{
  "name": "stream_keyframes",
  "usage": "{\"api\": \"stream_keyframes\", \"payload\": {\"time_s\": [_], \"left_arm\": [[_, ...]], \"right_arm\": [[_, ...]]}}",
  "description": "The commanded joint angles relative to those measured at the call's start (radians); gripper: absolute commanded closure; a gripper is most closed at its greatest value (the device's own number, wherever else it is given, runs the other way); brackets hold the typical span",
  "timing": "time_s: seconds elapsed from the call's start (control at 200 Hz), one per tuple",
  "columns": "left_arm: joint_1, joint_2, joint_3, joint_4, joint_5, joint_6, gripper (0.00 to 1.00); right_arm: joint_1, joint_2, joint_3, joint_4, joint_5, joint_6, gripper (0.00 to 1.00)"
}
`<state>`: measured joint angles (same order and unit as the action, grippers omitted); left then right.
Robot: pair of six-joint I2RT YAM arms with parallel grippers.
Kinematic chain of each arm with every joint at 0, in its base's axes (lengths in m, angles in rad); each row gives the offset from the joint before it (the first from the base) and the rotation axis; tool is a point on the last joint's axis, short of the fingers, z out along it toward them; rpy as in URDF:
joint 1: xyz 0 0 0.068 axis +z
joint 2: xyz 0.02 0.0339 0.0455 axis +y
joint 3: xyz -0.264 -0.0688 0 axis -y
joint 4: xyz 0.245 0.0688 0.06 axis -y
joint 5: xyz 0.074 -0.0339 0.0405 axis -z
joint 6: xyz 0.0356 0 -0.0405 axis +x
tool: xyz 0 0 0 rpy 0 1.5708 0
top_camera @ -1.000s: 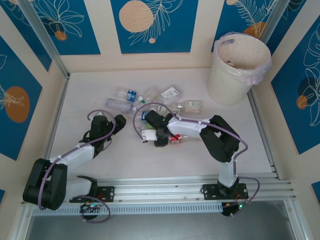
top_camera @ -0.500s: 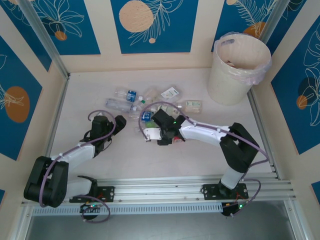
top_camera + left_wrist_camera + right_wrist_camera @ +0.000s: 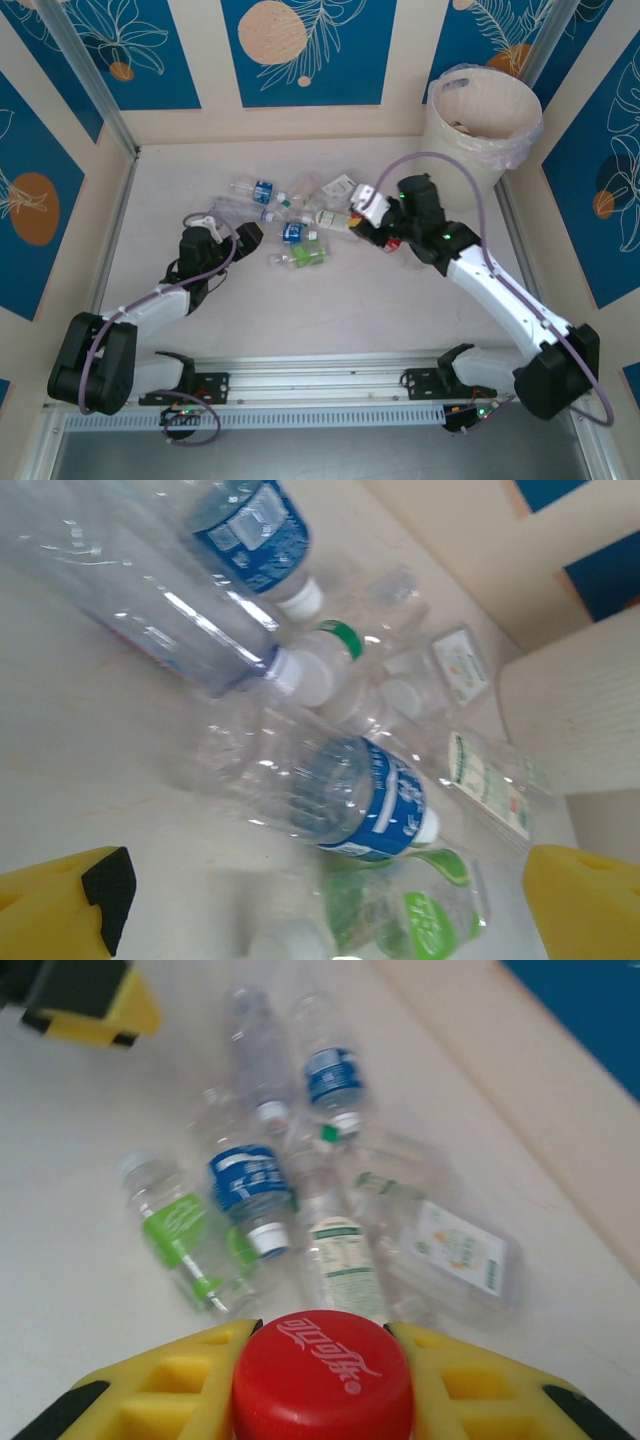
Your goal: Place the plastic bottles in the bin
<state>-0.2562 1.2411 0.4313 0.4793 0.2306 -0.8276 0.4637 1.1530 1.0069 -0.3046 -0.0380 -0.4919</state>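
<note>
As its yellow fingers (image 3: 180, 1380) press on both sides of a red cap, the right gripper (image 3: 322, 1360) is clenched on a red-capped bottle (image 3: 322, 1375). Seen from above, it stands between the loose bottles and the bin (image 3: 465, 165), near the bin but not over it. The left gripper (image 3: 325, 890) has its jaws spread wide and grasps nothing; it sits at the left edge of the pile. Just before it lies a blue-labelled bottle (image 3: 365, 800), with a green-labelled bottle (image 3: 415, 920) beside it. The other plastic bottles (image 3: 295, 215) lie close together on the pale table (image 3: 330, 320), apart from the bin in the far right corner.
</note>
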Motion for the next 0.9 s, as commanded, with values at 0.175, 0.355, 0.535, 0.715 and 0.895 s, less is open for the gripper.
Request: {"api": "stream_keyframes", "payload": {"time_s": [0.175, 0.355, 0.535, 0.715, 0.895], "left_arm": [[-0.003, 0.03, 0.055, 0.096, 0.104, 0.02, 0.0], [-0.017, 0.063, 0.067, 0.116, 0.123, -0.001, 0.0], [-0.031, 0.067, 0.07, 0.111, 0.116, -0.006, 0.0], [-0.036, 0.076, 0.102, 0.067, 0.156, 0.002, 0.0], [-0.038, 0.069, 0.093, 0.065, 0.133, 0.004, 0.0]], "right_arm": [[-0.225, -0.175, -0.128, 0.36, -0.112, 0.491, 1.0], [-0.311, -0.142, -0.05, 0.391, -0.119, 0.691, 1.0], [-0.35, -0.077, 0.081, 0.444, -0.053, 0.805, 1.0], [-0.367, -0.001, 0.184, 0.556, 0.121, 0.917, 1.0], [-0.396, 0.076, 0.3, 0.704, 0.356, 0.991, 1.0]]}}
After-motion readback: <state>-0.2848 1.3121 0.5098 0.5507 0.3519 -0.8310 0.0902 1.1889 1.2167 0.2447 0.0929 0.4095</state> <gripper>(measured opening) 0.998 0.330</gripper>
